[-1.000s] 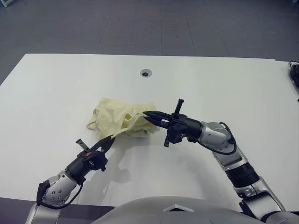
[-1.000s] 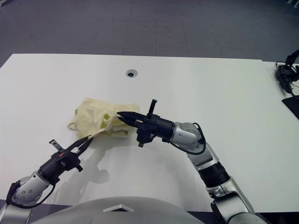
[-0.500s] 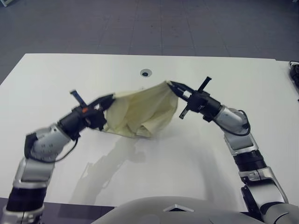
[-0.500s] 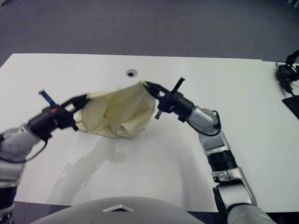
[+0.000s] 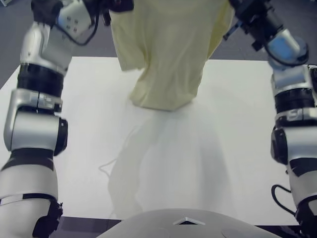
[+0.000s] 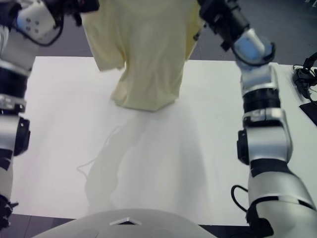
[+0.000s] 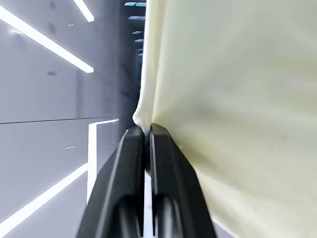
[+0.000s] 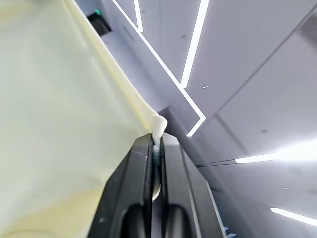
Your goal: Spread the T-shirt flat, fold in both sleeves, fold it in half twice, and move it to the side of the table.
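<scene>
Two grippers are pinching the T-shirt [image 5: 168,54] from either side. The left gripper [image 7: 146,130] is pressing its black fingers [image 7: 130,163] together on a fold of pale yellow cloth at one upper edge, and the right gripper [image 8: 157,139] is clamping a small tuft at the opposite edge. Between them the garment is hanging as a loose, bunched curtain, wider at the top and narrowing toward its lower edge. That edge is dangling over the middle of the white table [image 5: 237,148]; whether it is touching the surface cannot be told.

Both arms are reaching up and forward, the left arm [image 5: 37,99] along the table's left side and the right arm [image 5: 292,99] along its right. The hanging cloth is screening the far centre of the tabletop. At the table's right edge a tangle of black cables [image 6: 303,74] is lying well apart from the shirt, with a dark flat object [image 6: 311,111] just beside it. Grey tiled floor [image 6: 292,25] is stretching beyond the table, and bright ceiling light strips [image 8: 195,44] are showing past the clamped cloth.
</scene>
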Robot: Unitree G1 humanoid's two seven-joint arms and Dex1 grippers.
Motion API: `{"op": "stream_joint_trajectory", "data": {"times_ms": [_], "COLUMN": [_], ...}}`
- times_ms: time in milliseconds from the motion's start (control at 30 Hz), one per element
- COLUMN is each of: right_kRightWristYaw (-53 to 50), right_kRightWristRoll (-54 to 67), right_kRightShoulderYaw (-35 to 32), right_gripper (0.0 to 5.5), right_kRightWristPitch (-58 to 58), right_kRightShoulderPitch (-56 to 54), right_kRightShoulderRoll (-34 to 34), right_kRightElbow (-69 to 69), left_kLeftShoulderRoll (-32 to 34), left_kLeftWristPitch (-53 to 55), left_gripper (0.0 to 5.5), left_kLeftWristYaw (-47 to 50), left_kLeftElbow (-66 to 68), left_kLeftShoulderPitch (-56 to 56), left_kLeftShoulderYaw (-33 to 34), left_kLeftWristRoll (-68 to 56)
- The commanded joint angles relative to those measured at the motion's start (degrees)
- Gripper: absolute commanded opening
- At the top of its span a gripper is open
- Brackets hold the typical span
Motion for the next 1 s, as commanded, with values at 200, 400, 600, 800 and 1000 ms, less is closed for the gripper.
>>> {"op": "stream_joint_trajectory", "data": {"times_ms": [200, 400, 600, 800, 1000], "right_kRightWristYaw": [-8.47, -0.5, 13.89, 28.75, 40.28], "right_kRightWristRoll": [-3.59, -0.1, 14.28, 35.45, 39.01], "right_kRightShoulderYaw": [-2.29, -0.61, 4.68, 4.42, 8.95], "right_gripper": [0.0, 0.0, 0.0, 0.0, 0.0], "right_kRightWristPitch": [-3.94, -8.36, -3.85, 10.26, 19.37], "right_kRightShoulderPitch": [-8.6, 6.22, 41.46, 65.43, 83.12], "right_kRightShoulderRoll": [-9.02, -7.96, -10.13, -23.04, -33.75], "right_kRightElbow": [8.71, -0.13, -31.56, -59.42, -75.18], "left_kLeftShoulderRoll": [5.4, 12.18, 21.17, 24.78, 25.68], "left_kLeftWristPitch": [-5.69, -19.77, -14.68, -8.95, -4.22], "left_gripper": [0.0, 0.0, 0.0, 0.0, 0.0], "left_kLeftWristYaw": [18.37, 4.43, -4.19, -8.13, -16.76], "left_kLeftElbow": [10.09, -12.24, -46.86, -68.58, -81.38], "left_kLeftShoulderPitch": [-9.73, 13.35, 51.29, 79.56, 96.61], "left_kLeftShoulderYaw": [-5.98, -7.4, -0.2, 10.69, 12.57], "left_kLeftWristRoll": [12.46, 4.44, -8.06, -11.77, -14.36]}}
